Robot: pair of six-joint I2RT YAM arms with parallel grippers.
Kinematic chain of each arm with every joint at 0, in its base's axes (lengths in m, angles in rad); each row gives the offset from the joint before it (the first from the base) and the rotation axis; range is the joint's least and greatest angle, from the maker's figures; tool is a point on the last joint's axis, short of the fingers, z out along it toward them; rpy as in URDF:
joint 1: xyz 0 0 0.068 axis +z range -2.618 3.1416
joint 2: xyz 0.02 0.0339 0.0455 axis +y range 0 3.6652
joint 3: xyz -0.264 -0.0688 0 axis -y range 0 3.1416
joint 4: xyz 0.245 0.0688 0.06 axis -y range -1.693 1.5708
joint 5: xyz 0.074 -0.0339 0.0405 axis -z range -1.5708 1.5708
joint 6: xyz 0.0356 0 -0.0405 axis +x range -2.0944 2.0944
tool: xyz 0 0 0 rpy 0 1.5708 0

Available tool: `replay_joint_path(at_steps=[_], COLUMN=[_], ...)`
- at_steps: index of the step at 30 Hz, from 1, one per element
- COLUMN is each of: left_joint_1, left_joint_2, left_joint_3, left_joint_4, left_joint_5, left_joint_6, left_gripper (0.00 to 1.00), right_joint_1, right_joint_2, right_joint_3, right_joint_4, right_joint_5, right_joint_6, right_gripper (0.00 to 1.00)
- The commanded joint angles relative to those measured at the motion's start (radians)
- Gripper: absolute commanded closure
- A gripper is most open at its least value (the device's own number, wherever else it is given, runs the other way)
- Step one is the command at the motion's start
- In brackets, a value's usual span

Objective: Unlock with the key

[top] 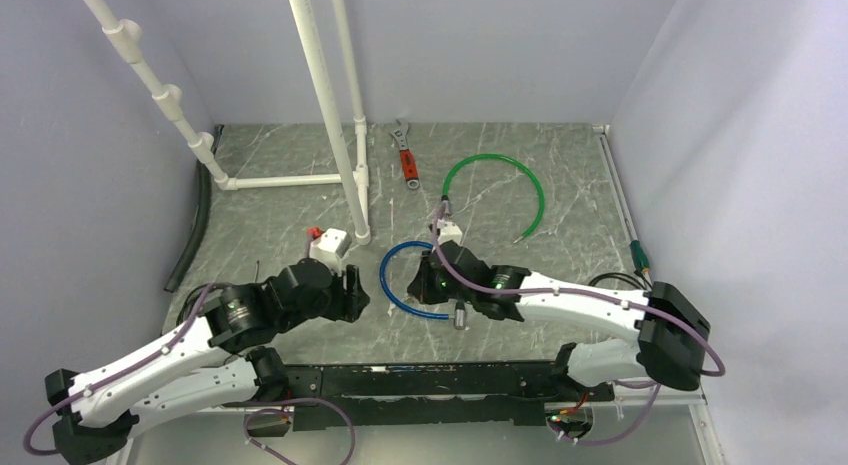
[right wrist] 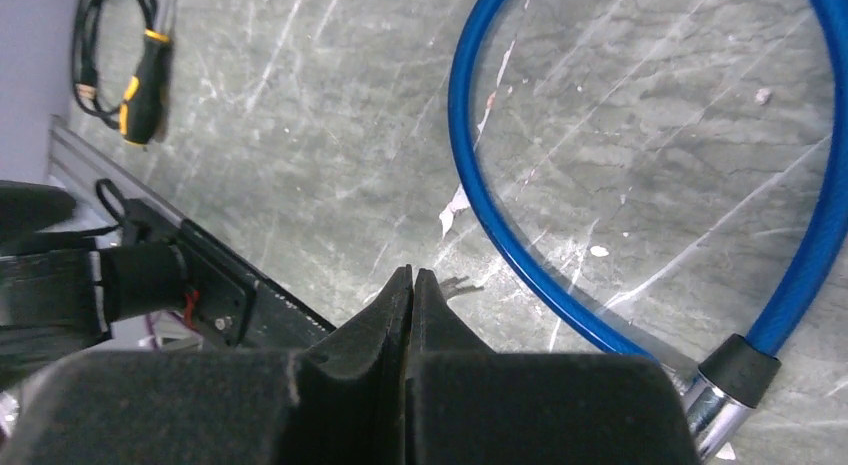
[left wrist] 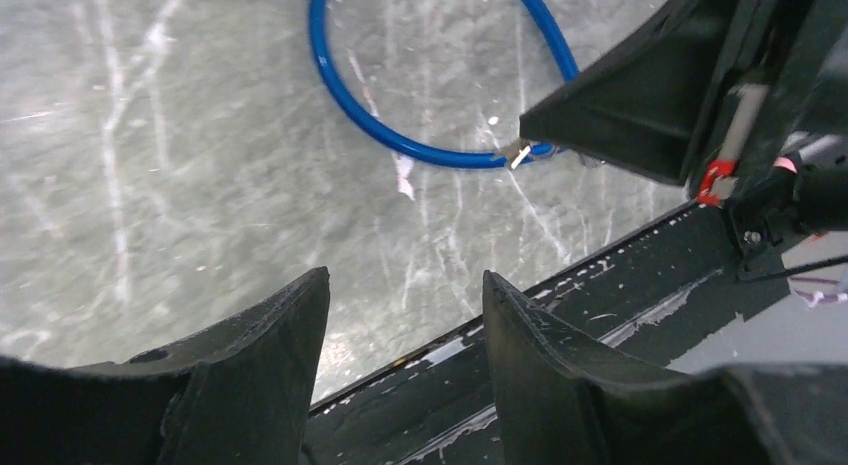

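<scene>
left pincer (left wrist: pixel 405 285) hangs well above the surface (top: pixel 280 215) with its jaws apart and nothing between them. i judge it is on the move as a spare hand, angled so its camera looks across at the work, ready to steady the lock when needed.

just to its right lies the blue cable (left wrist: pixel 440 157), a loop flat on the surface near the front edge, where i judge both arms can reach it.

right pincer (right wrist: pixel 412 277) is up in the air over that loop with its jaws pressed together. from the left wrist view a tiny bright metal sliver sticks out of its tips. i take that to be the key (left wrist: pixel 519 154), pinched there and held well above the cable. a thing that thin has to be nipped at the very tips, which explains the tight closure.

the cable's silver lock end (right wrist: pixel 712 423) sits lower than the right pincer, apart from the tips, so the key is not in the lock yet. i cannot see the keyhole itself. next i would need to line the blade up with the cylinder's face.

further back, the red-handled wrench (top: pixel 406 163) and then the green cable (top: pixel 497 158) lie well apart from all this.
</scene>
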Motion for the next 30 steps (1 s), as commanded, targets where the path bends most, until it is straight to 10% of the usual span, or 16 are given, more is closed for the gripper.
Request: replay_joint_path(at_steps=[1, 30], left_joint_1=[-0.005, -0.005], left_joint_2=[-0.003, -0.052], left_joint_3=[-0.097, -0.579], left_joint_4=[0.281, 1.349], left_joint_5=[0.146, 0.455], left_joint_6=[0.026, 0.723], left_gripper=[0.38, 0.53], right_joint_1=[-0.042, -0.142], right_joint_2=[-0.106, -0.342], right_joint_3=[-0.024, 0.123], right_joint_4=[0.074, -0.145], right_joint_5=[-0.069, -0.28], right_joint_6=[0.008, -0.034], right_gripper=[1.0, 1.0])
